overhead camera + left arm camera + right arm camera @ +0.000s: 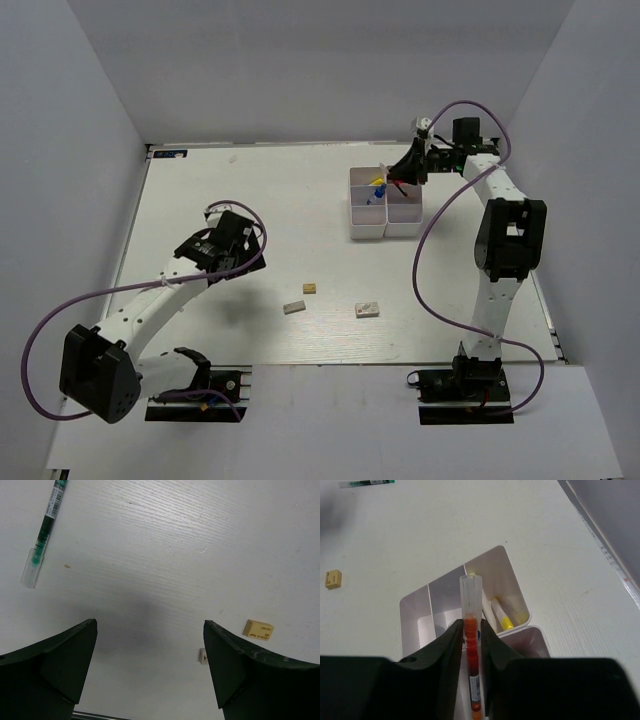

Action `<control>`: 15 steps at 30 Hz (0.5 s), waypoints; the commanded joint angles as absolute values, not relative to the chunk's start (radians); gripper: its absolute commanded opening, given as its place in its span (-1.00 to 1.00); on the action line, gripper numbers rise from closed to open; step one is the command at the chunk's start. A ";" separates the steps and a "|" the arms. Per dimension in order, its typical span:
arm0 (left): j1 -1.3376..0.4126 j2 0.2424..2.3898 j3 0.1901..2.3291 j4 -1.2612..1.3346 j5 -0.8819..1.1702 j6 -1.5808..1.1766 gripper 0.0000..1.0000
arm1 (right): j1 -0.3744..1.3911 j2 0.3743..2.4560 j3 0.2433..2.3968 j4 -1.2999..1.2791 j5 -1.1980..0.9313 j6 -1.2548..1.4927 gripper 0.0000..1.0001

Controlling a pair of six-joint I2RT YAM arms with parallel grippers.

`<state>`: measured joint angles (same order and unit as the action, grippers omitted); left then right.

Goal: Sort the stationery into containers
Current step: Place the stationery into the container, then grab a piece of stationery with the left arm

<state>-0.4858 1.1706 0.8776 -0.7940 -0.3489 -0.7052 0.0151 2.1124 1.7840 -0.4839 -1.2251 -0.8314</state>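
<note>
My right gripper is shut on the thin red pen, whose clear cap points forward over the white tray. Yellow-capped pens lie in a far compartment. From above, the right gripper hangs over the tray's back middle, near where a blue-capped bottle stands. My left gripper is open above bare table, nothing between its fingers. A green-black highlighter lies to its far left. A tan eraser and a small whitish eraser lie to its right.
On the table's near middle lie a tan eraser, a grey eraser and a white eraser. The left gripper is left of them. White walls enclose the table on three sides.
</note>
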 commanded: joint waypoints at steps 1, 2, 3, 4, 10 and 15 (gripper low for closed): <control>-0.480 1.201 0.936 -0.798 -0.377 -0.692 0.93 | 0.014 2.112 1.786 -0.502 -1.232 -0.882 -0.40; -0.480 1.212 0.946 -0.798 -0.386 -0.681 0.93 | 0.014 2.109 1.786 -0.502 -1.230 -0.887 -0.17; -0.480 1.224 0.946 -0.798 -0.387 -0.664 0.93 | 0.011 2.108 1.787 -0.505 -1.233 -0.888 -0.13; -0.480 1.253 0.962 -0.798 -0.387 -0.664 0.93 | -0.018 2.103 1.786 -0.505 -1.235 -0.888 -0.09; -0.448 1.364 1.041 -0.876 -0.423 -0.634 0.90 | -0.046 2.045 1.778 -0.485 -1.223 -0.780 0.24; -0.364 1.431 1.072 -0.876 -0.408 -0.600 0.85 | -0.089 1.855 1.636 -0.296 -1.077 -0.530 0.81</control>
